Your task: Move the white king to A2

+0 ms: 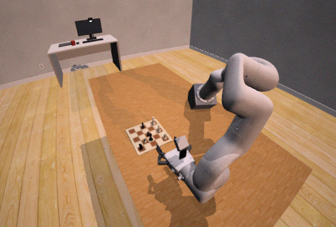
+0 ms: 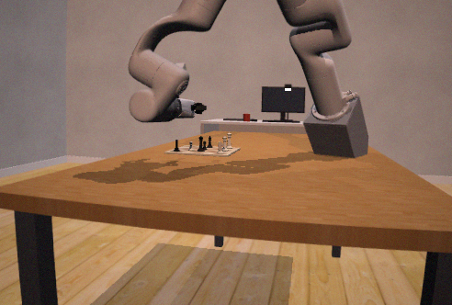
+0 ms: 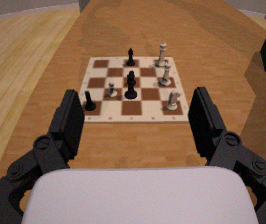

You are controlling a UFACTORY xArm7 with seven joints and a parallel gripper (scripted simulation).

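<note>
Gripper (image 3: 136,125) is fully open, holds nothing, and hangs over the wooden table (image 2: 285,204) just off the chessboard (image 3: 134,115) edge, fingers pointing at it. The white king looks like the tallest white piece (image 3: 161,52) at the board's far right corner; I can't read the edge labels. Arm base (image 1: 193,103) sits on the same table. Plank floor, beige walls plus 1 dark wall (image 1: 266,25). A desk (image 1: 82,47) with monitor (image 1: 89,27) stands at the back.
</note>
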